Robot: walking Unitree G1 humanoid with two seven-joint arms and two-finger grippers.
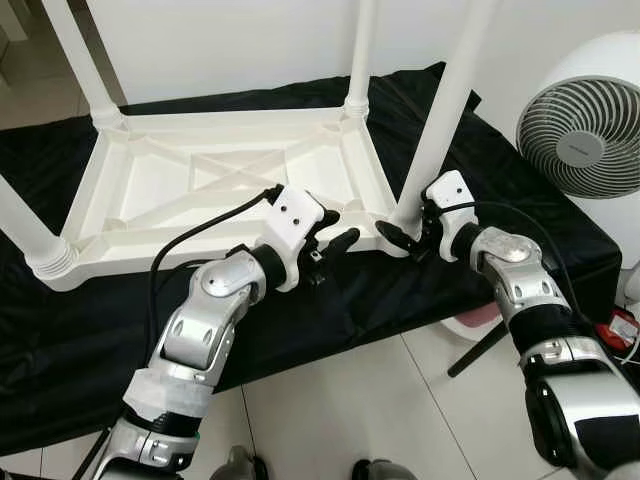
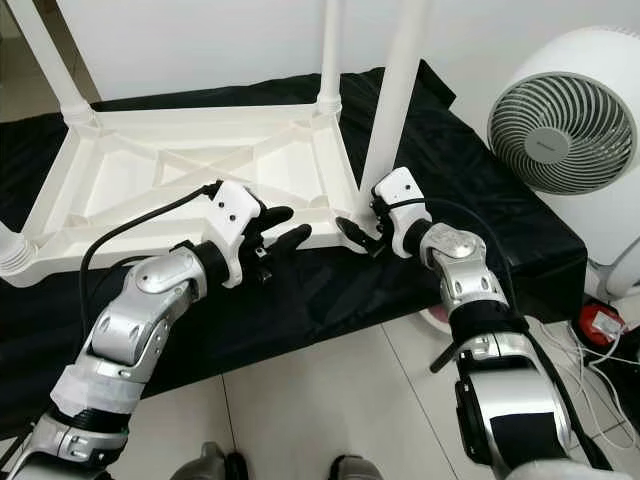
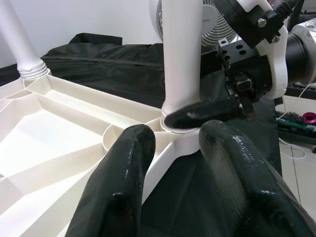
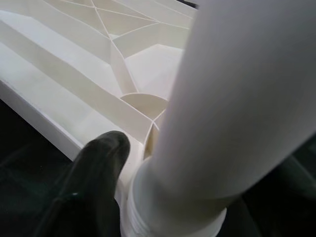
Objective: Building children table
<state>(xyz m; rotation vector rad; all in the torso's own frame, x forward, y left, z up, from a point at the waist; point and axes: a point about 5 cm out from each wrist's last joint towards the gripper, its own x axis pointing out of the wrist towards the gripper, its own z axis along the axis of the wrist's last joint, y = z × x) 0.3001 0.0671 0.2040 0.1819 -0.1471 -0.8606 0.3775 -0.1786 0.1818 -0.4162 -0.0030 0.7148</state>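
Observation:
A white plastic children's table lies upside down on a black cloth, its legs pointing up. My right gripper is open around the base of the near-right leg, just above its corner socket. The right wrist view has one black finger beside that leg. My left gripper is open at the table's near edge, a short way left of that corner and holding nothing. Its two fingers frame the socket and the right gripper's finger.
The other legs stand at the far left, far right and near left. A white fan stands close on the right. The black cloth hangs over the work table's front edge, ending above the tiled floor.

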